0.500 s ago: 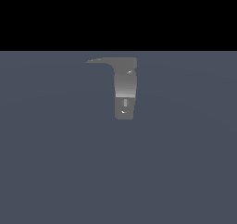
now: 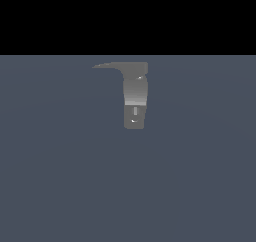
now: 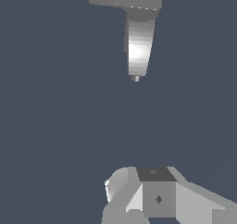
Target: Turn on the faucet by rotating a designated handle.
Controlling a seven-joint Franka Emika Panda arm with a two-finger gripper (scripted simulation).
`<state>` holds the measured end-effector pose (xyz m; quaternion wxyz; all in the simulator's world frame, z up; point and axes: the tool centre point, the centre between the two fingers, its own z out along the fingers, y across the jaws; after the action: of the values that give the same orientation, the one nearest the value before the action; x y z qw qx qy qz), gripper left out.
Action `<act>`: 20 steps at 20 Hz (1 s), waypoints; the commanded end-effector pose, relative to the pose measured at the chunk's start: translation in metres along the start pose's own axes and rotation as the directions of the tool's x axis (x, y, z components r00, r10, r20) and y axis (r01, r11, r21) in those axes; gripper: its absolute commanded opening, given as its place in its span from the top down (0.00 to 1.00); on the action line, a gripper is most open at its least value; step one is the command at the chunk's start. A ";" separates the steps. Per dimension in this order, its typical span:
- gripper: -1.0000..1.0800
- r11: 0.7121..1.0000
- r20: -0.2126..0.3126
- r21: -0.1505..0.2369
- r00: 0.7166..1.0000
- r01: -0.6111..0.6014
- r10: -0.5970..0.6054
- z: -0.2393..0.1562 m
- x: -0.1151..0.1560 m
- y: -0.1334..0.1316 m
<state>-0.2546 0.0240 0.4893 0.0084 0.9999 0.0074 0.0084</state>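
Nearest in the wrist view: pale grey faceted gripper (image 3: pixel 152 195), seen only as a blocky mass at the frame edge; fingertips not separable, so impossible to tell whether spread or pressed together. Nothing visibly held. Not in the exterior view at all.

Beyond it, open dark blue-grey floor (image 3: pixel 55 126), bare between gripper and target.

Farther on, small grey metallic upright faucet column (image 2: pixel 135 103), lighter through the middle, pale slot mark low on its front, flat top. Seen end-on-ish from the wrist as a bright tapering shaft (image 3: pixel 139 47) under a flat grey slab. Well apart from the gripper, roughly straight ahead along the wrist camera's line of sight.

At the column's top, thin flat grey handle (image 2: pixel 107 65), long axis horizontal, projecting toward the exterior view's left and tapering to a point. Tip free, with clear floor all round it. In the wrist view, hard to separate handle from faucet top.

Likely stage: approach, contact not yet made. Probable need: close the gap, then meet the handle near its pointed end and push sideways about the upright column. Ample room on every side; no obstacles in view.
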 end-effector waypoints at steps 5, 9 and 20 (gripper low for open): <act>1.00 0.998 0.002 0.000 0.998 -0.070 0.070 0.010 0.010 -0.016; 1.00 0.991 0.003 0.001 0.991 -0.136 0.136 0.019 0.020 -0.031; 1.00 0.935 0.008 0.003 0.935 -0.353 0.353 0.051 0.062 -0.076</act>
<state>-0.1989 0.0943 0.4423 0.0055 0.9877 -0.1563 0.0060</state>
